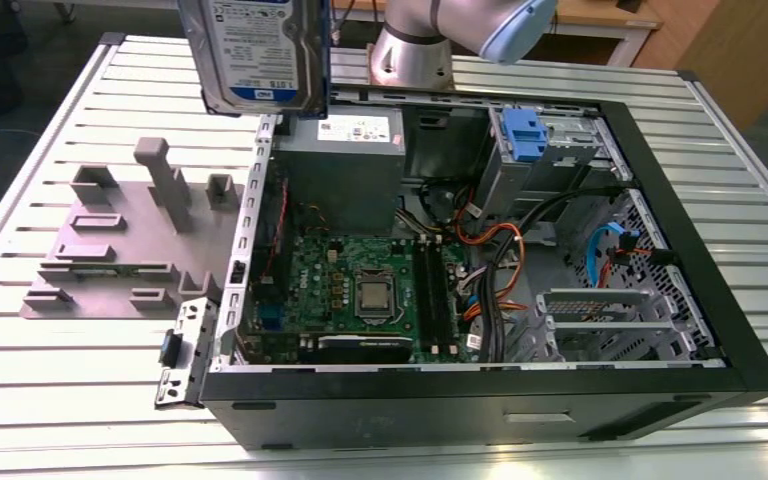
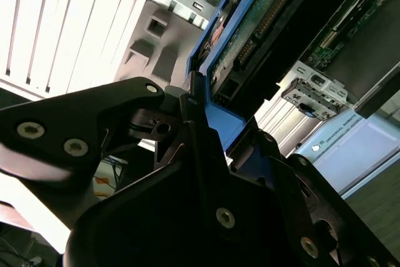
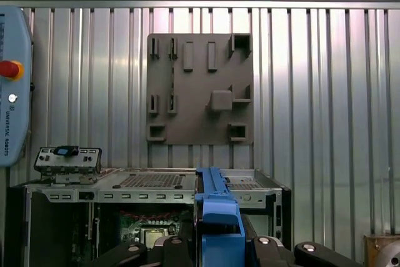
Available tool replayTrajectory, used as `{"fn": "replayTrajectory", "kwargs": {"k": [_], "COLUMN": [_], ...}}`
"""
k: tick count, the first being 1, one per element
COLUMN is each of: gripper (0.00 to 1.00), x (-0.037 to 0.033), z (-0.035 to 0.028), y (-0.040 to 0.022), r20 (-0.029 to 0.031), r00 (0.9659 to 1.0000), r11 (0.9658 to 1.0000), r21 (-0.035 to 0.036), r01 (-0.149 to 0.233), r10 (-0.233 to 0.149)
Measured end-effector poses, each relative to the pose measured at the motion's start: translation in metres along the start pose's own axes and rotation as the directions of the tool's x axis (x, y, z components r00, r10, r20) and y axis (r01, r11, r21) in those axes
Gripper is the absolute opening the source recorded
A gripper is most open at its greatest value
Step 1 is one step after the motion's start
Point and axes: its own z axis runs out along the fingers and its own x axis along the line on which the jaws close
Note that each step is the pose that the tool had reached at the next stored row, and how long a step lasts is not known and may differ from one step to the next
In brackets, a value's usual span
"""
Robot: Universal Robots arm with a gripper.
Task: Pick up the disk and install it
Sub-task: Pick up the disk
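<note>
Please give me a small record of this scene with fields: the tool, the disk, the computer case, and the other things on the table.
tool: shut on the blue rail of the disk
disk: held in the air, standing on edge, not yet in the case
computer case: lies open on its side, motherboard exposed
blue latch: inside the case
grey fixture plate: beside the case, at the exterior view's left
support: slatted metal table

A white-and-blue label (image 1: 251,42) on the disk (image 1: 256,60), its print too small for me to read, a white sticker (image 1: 359,128) on the grey box (image 1: 344,178) with tiny words I cannot make out, a row of grey letters on my control pad (image 3: 14,95) in the first wrist view
</note>
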Motion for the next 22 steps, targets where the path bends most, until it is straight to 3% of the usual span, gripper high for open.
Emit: {"fn": "replayTrajectory", "kwargs": {"k": [9,22], "gripper": [0.36,0.36], "x": [-0.0003,-0.0004], "z": [-0.0004,-0.0005], "y": [-0.0156,-0.0180], "r20": [0.0000,0.0000], "r00": [1.0000,1.0000], "r11": [1.0000,1.0000], "r21": [0.0000,0.0000], "r01": [0.000,0.000], "r10": [0.000,0.000]}}
